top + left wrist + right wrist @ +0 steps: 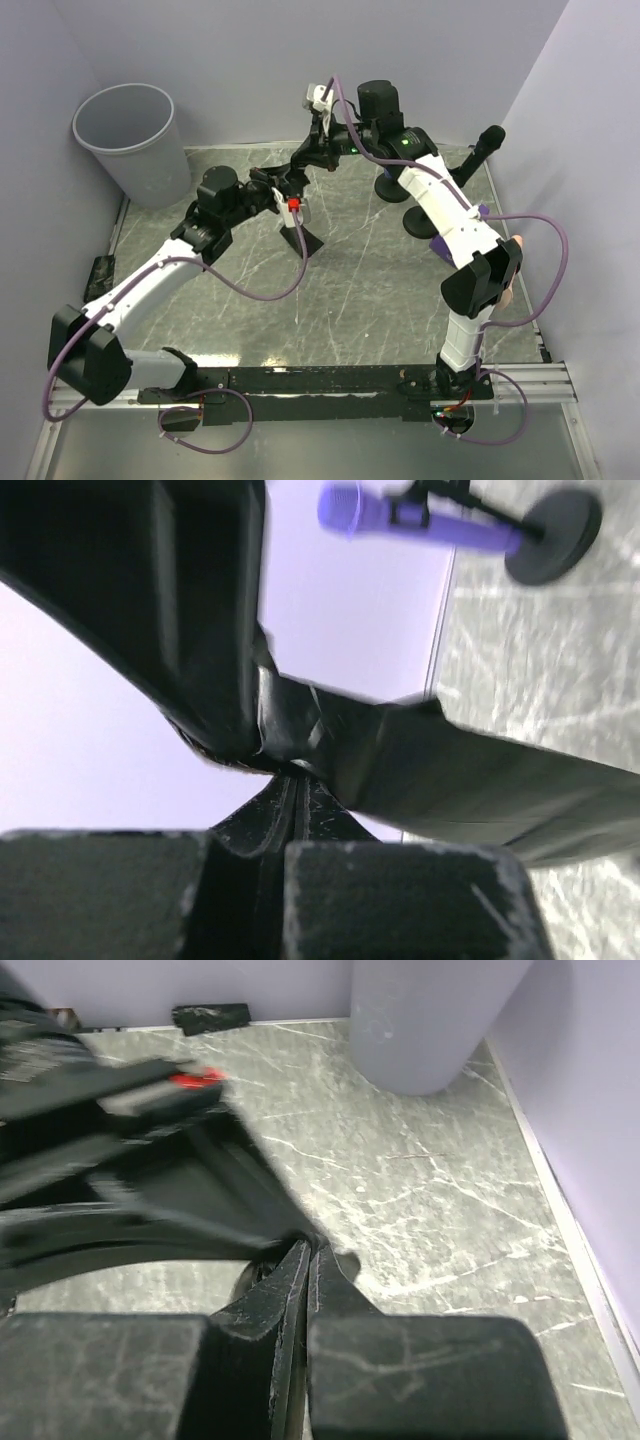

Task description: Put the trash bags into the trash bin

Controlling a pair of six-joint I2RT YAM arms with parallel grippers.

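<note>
The left gripper (296,810) is clamped shut on a black trash bag (450,770), which is also pinched by the closed right gripper (308,1265) above the marbled table (400,290). The trash bin (128,140) is positioned upright at the rear left corner, well apart

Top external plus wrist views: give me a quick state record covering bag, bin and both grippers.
trash bag: black, pinched between both grippers, one end hanging toward the table
left gripper: shut on trash bag
right gripper: shut on trash bag
trash bin: upright, far left corner, no bag visible inside
bag vs bin: apart; bag is mid-table, to the right of the bin
task status: bag not yet in bin
</note>
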